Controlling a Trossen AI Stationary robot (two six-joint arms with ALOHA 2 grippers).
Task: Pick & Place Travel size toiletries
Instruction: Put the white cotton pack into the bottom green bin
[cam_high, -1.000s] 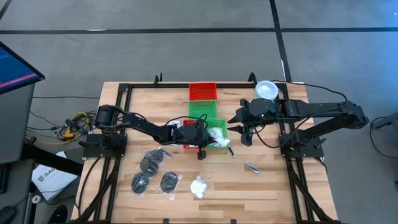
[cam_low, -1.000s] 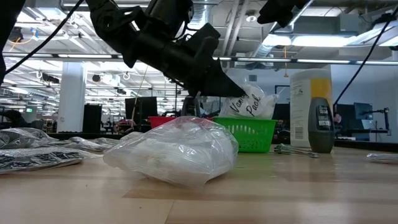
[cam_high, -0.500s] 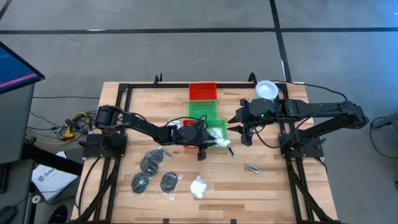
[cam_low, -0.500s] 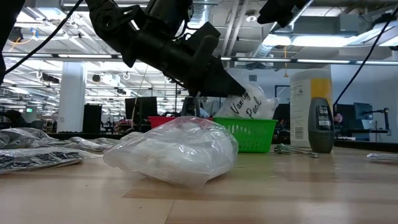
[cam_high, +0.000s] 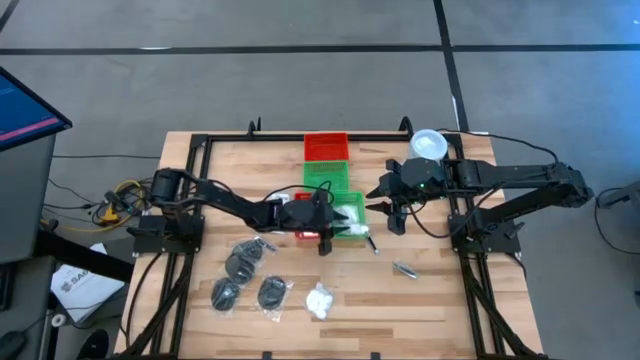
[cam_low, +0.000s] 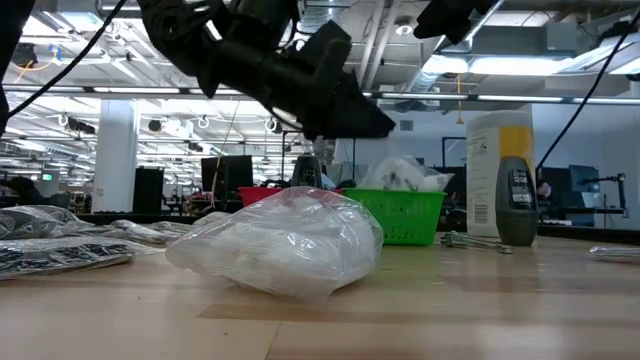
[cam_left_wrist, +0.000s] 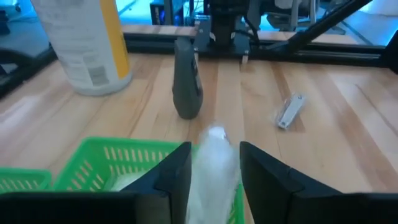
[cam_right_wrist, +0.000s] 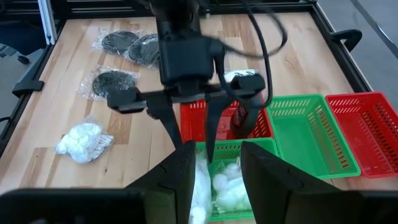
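Now left tool (cam_high: 340, 226) hangs open over green tray (cam_high: 349, 199) w/ white packet (cam_low: 400, 175); right tool (cam_high: 392, 205) open.

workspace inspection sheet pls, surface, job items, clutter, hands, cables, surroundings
surface: wooden table inside a black frame.
job's things: white puff packet in the near green tray; disc packets and another puff packet on the wood.
clutter: yellow canister, dark bottle, small metal piece, red tray.
hands: left hand open above the green tray; right hand beside it, empty.
cables: loose bundle off the table's left edge.
surroundings: grey floor, monitor at left; people seen in the background.
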